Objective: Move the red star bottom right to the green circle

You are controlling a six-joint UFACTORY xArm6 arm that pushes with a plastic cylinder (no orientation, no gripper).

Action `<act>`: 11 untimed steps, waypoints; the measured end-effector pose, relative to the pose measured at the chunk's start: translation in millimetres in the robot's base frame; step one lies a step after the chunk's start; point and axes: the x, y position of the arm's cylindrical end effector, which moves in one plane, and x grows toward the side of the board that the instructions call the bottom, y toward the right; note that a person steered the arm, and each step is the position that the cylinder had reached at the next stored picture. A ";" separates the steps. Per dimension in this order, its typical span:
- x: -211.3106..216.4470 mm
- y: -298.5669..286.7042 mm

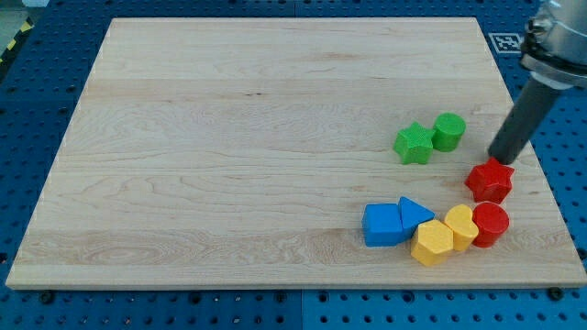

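the robot's tip [496,159] sits at the upper edge of the red star [489,180], touching it or very nearly so, with the dark rod rising from there toward the view's top right. there are no jaws on this arm to open or close — only the rod, so nothing is gripped.

the red star lies near the board's right edge, below and to the right of the green circle [448,132]. the two stand near each other but clearly apart, with bare wood between them. the green star [414,144] sits just left of the green circle, touching or almost touching it.

judged from this, the task looks mostly done: the star already occupies the bottom-right side of the circle. what may remain is a small nudge up and leftward to close the gap — though from its present spot above the star, the tip would first need to come round to the star's lower right.

lower down, the red circle [490,224], two yellow blocks [445,235], the blue triangle [414,214] and the blue cube [382,225] cluster together, clear of the path.
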 end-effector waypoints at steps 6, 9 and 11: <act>57.8 -75.6; 80.3 -77.6; 66.2 -29.9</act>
